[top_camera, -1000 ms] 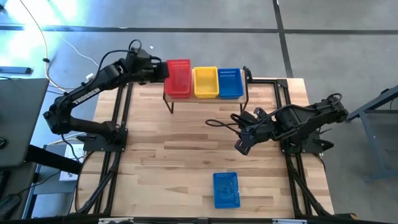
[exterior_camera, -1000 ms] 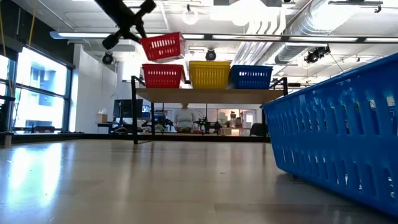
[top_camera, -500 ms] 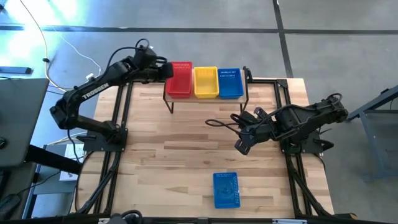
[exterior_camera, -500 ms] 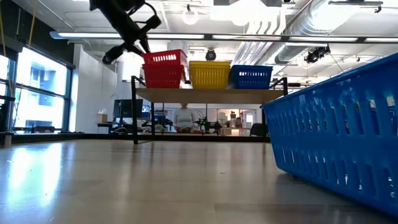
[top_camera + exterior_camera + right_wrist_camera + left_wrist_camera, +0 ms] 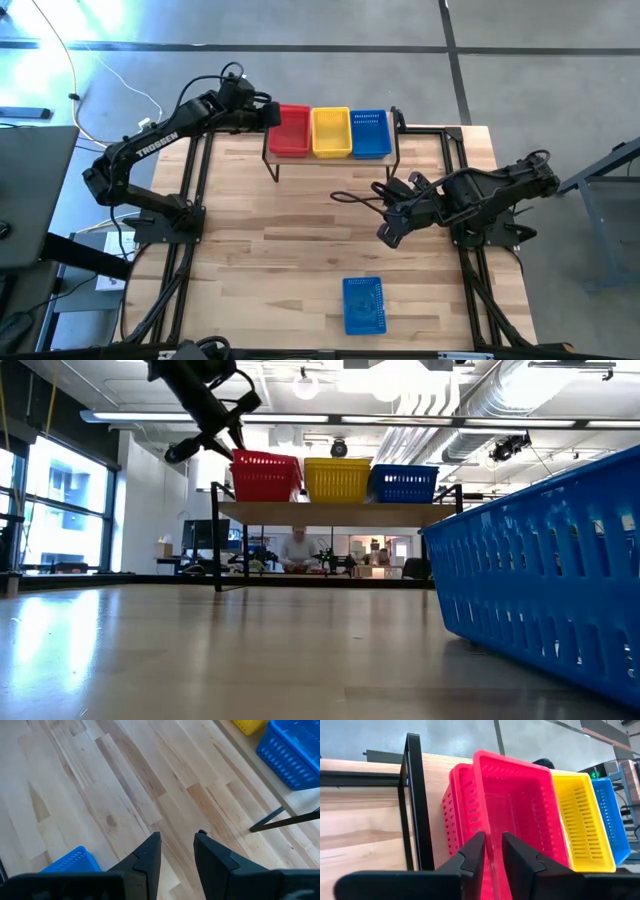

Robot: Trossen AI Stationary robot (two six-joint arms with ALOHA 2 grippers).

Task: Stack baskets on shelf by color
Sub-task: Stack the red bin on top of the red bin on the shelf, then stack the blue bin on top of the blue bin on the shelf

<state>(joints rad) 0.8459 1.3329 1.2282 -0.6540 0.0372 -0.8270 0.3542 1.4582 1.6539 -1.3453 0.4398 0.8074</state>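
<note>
Lying low in the high view, the lone blue plastic mesh basket (image 5: pixel 363 304), long axis up-frame, sits nearer the right hand (image 5: pixel 388 232), open and empty. Farther, the left hand (image 5: pixel 268 116), loosening, straddles the red stack's (image 5: pixel 291 130) rim on the wooden shelf (image 5: pixel 333 160).

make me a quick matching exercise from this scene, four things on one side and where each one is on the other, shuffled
Things:
1. red baskets
2. yellow basket
3. lone blue basket
4. right gripper

Places:
A. on the bare tabletop, near the front edge
B. middle of the shelf
C. above the tabletop, in front of the shelf
D. the shelf's left end, by the left gripper

Pairs: 1-D, 2-B, 3-A, 4-C
</note>
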